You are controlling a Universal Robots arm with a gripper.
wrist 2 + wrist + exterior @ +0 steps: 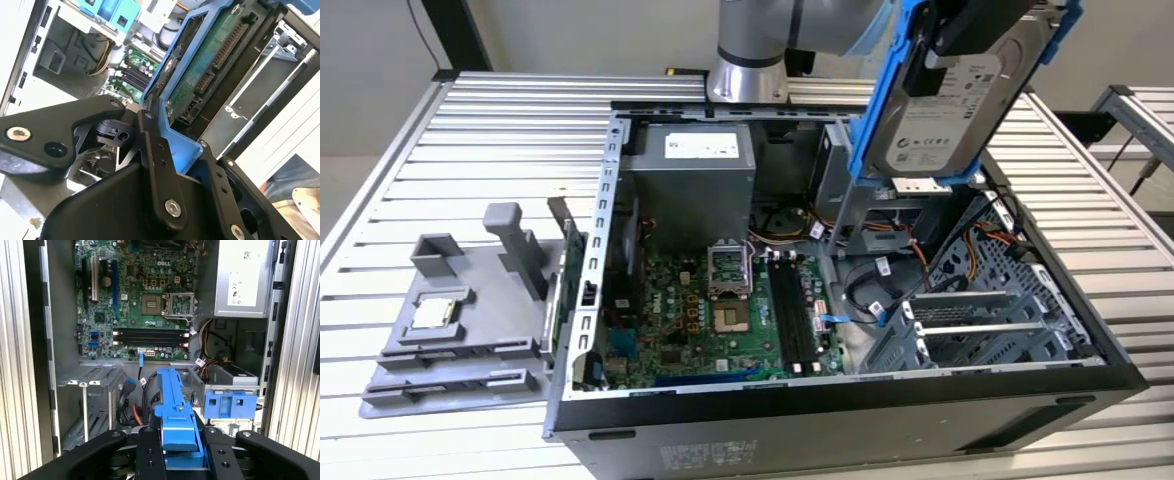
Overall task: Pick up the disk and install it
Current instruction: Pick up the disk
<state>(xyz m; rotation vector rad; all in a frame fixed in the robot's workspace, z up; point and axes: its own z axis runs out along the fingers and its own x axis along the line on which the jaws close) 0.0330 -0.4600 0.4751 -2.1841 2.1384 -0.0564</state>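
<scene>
We see disk (947, 110) silver-grey, white printed label, bright blue carrier frame. We note gripper (184, 442) black. Motherboard (707, 310) green; power supply (698, 175) grey, white label. Table (467, 140) pale silver, ribbed stripes. Fixture (454, 320) at exterior view's left plain grey.

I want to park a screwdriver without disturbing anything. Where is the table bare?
Bare table slats lie past the grey fixture, at the exterior view's left of the case. Inside the case is crowded: motherboard, cables, the disk hanging overhead.
</scene>
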